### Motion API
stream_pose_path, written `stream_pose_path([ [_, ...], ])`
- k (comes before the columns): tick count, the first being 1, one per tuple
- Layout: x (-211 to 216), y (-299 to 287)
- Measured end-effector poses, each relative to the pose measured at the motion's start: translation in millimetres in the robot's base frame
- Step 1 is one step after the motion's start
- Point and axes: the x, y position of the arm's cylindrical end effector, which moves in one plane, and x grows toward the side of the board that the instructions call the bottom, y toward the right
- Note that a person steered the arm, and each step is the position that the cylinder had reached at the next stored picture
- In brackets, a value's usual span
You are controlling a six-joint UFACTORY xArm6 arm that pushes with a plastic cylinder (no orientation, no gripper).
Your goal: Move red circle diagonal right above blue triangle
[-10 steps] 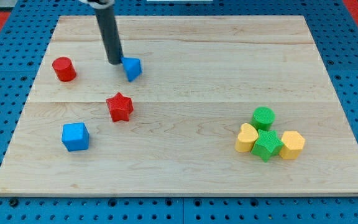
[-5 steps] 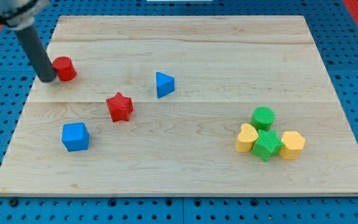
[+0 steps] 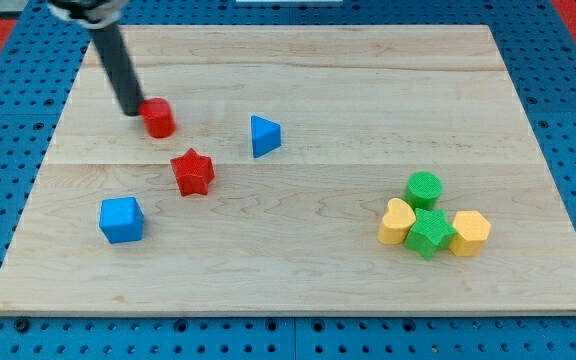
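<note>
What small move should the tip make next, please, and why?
Probably keep pushing toward the view's right and slightly up. My tip sits against the left side of the red circle, which lies left of the blue triangle at nearly its height, so it must pass above the triangle to end at its upper right.

My tip (image 3: 132, 111) pressed against the red circle (image 3: 158, 118), which sat just to its right. The blue triangle (image 3: 264, 136) lay farther right, the red star (image 3: 193, 172) below-right and the blue cube (image 3: 121, 219) well below, on the wooden board (image 3: 368, 100).
</note>
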Motion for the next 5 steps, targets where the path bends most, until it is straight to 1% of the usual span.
stream_pose_path([
  [1,-1.1,-37.7],
  [2,18.1,-32.5],
  [3,18.2,27.6],
  [4,21.8,40.0],
  [5,39.5,16.0],
])
